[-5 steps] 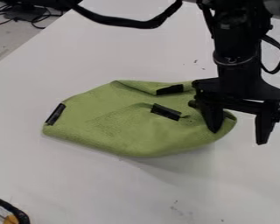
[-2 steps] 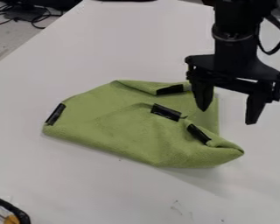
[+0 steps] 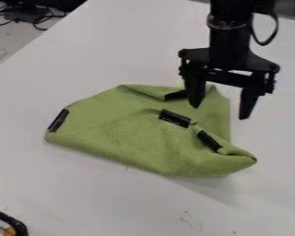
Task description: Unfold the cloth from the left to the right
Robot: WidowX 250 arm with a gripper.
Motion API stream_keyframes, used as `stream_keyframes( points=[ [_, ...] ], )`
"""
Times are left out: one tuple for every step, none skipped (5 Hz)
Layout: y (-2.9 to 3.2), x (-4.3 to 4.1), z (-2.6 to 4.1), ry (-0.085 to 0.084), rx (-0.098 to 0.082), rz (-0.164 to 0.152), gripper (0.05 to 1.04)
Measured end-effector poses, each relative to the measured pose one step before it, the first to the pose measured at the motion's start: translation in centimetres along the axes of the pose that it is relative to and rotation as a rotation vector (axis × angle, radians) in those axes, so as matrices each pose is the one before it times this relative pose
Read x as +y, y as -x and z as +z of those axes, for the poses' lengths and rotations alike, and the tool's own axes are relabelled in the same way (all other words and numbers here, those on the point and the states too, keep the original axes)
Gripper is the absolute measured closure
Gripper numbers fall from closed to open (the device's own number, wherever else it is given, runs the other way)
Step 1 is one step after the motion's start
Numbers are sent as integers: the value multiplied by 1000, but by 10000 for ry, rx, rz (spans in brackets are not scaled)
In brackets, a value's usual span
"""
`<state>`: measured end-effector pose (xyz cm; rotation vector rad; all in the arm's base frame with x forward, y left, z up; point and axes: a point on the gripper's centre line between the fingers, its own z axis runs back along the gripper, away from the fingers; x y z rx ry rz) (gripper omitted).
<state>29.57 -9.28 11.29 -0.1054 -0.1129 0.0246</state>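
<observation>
Cloth [image 3: 125, 143] looks part-unfolded, so the tool [image 3: 219, 112], spread and empty at one o'clock, should pinch a fold and draw it toward three.

From where I stand, the pincer [image 3: 219, 113] is black all over, same as the arm [image 3: 229, 39] above it. The cloth [image 3: 125, 133] below and beside it is a soft olive green, faintly mottled, marked with short black strips [image 3: 174, 118], the one farthest from the pincer [image 3: 59, 120] black too. Beneath it all the desk [image 3: 82, 189] is pale greyish white, dotted with a few dark specks. Well apart from the pincer, there's black cabling [image 3: 48, 18] with a touch of red, and a bit of yellow-orange [image 3: 9, 231] beside something black.
</observation>
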Motion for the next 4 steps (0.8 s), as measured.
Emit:
stream_keyframes(
  points=[
    [-510,2332,268,-144,62,818,82],
    [-315,1929,121,-228,74,539,82],
    [-463,1942,70,-147,-10,416,82],
    [305,2135,-443,-162,307,348,82]
  ],
)
